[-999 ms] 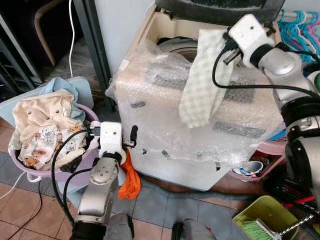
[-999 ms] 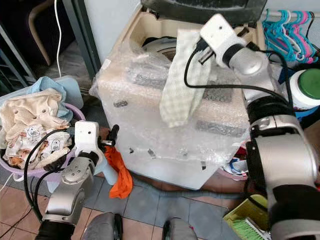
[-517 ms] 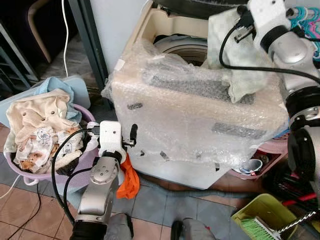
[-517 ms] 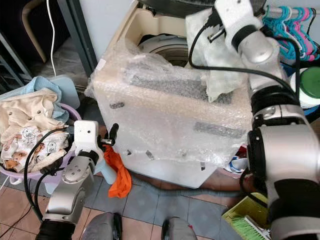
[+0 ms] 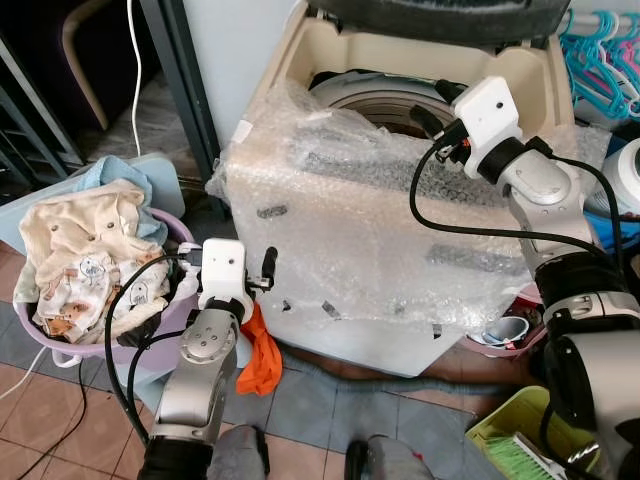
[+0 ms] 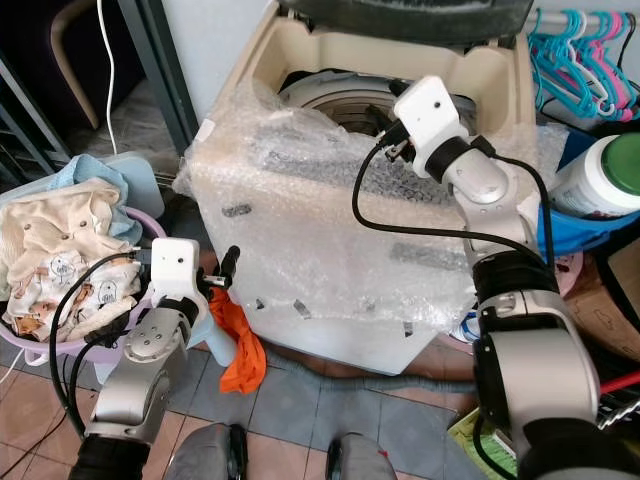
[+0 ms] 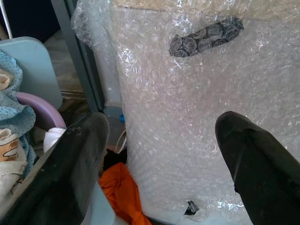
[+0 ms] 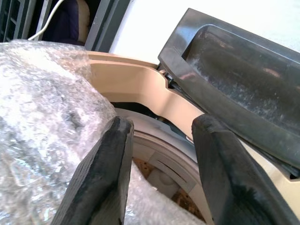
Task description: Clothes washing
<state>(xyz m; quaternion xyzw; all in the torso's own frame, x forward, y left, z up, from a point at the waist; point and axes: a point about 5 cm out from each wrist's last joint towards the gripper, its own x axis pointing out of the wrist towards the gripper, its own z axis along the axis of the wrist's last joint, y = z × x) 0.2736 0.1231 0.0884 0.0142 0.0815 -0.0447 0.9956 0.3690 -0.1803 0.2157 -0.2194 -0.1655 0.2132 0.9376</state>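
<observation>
Washer, bubble-wrapped, lid up, drum open. Right gripper hovering at the drum's rim, fingers spread, holding nothing. Basket of clothes sitting on a light blue stool left of the washer. Left gripper hanging between basket and washer front, fingers spread, empty. Orange cloth lying below it.

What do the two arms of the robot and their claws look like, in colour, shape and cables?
Both arms are silver metal with rounded joints. Each wrist carries a white, boxy block, and a black cable loops from it back along the arm. The left claw and the right claw each have two long, matte black fingers with blunt, rounded tips. No markings can be made out on them.
</observation>
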